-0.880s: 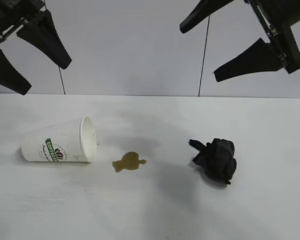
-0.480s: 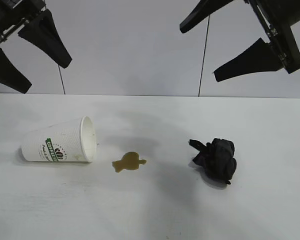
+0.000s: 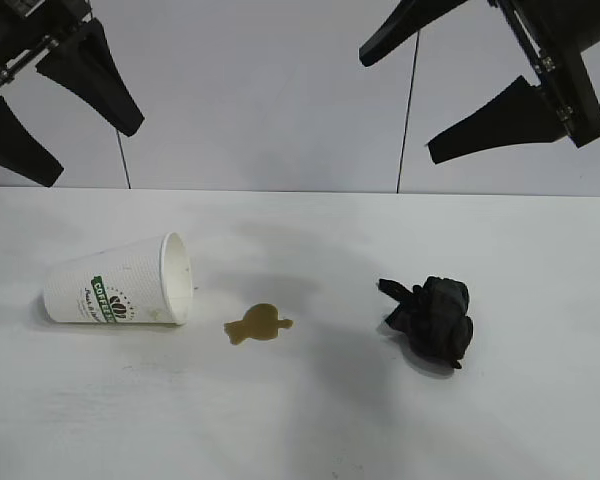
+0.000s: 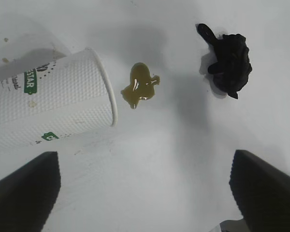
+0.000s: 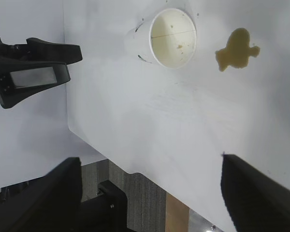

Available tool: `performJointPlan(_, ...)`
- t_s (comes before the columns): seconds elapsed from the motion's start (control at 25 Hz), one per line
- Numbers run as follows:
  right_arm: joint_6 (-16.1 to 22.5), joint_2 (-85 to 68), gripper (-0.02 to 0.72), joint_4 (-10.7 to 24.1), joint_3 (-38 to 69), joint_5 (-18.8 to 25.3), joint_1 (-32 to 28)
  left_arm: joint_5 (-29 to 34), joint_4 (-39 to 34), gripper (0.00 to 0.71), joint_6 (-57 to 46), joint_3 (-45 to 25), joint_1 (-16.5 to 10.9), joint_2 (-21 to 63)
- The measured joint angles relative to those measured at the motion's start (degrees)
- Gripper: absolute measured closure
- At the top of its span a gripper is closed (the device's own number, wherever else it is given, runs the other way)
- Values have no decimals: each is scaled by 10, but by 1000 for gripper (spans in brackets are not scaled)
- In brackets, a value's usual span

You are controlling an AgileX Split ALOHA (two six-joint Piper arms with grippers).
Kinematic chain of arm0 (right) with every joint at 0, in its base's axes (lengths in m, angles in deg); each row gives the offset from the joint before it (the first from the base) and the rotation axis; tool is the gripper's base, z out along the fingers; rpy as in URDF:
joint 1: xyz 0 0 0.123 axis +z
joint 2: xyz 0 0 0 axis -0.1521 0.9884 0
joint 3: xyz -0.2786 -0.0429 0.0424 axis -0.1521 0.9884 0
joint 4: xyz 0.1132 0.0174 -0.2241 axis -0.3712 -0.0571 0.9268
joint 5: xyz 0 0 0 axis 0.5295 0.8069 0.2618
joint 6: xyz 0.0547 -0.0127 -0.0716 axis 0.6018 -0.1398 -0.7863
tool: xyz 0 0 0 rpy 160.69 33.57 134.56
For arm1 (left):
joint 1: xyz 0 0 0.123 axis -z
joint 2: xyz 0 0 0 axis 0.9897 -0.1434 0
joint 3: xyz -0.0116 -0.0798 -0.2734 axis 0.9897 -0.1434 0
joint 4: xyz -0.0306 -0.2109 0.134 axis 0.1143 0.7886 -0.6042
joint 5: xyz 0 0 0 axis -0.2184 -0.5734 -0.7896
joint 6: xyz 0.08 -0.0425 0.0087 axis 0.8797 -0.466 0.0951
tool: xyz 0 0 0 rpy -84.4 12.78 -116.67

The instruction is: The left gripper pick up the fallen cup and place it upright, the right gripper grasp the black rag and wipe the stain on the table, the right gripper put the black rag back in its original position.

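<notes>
Nothing is yet done: the cup point(image 3: 120, 281) lies toppled at left, the stain point(image 3: 257, 324) unwiped, the black rag point(image 3: 432, 316) untouched at right (the left gripper point(image 3: 52, 118) and right gripper point(image 3: 428, 88) are held wide open and empty above).

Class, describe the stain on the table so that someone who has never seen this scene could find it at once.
Look at the white table. Near its middle, between the paper cup lying on its side and the bunched black rag, sits the stain. It is the only flat, yellowish-brown mark there, a small blotch with lobed edges just off the cup's open mouth.
</notes>
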Motion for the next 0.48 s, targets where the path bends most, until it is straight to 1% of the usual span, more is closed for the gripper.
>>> performJointPlan(0.12,0,0,160,0,0,0,0,-15,19,24,1,2,0,0)
performJointPlan(0.24,0,0,160,-1,0,0,0,-15,27,24,16,26,0,0)
performJointPlan(0.32,0,0,160,-1,0,0,0,-1,27,24,58,52,0,0)
performJointPlan(0.4,0,0,160,-1,0,0,0,27,26,24,134,80,0,0)
performJointPlan(0.48,0,0,160,-1,0,0,0,49,19,24,206,106,7,0)
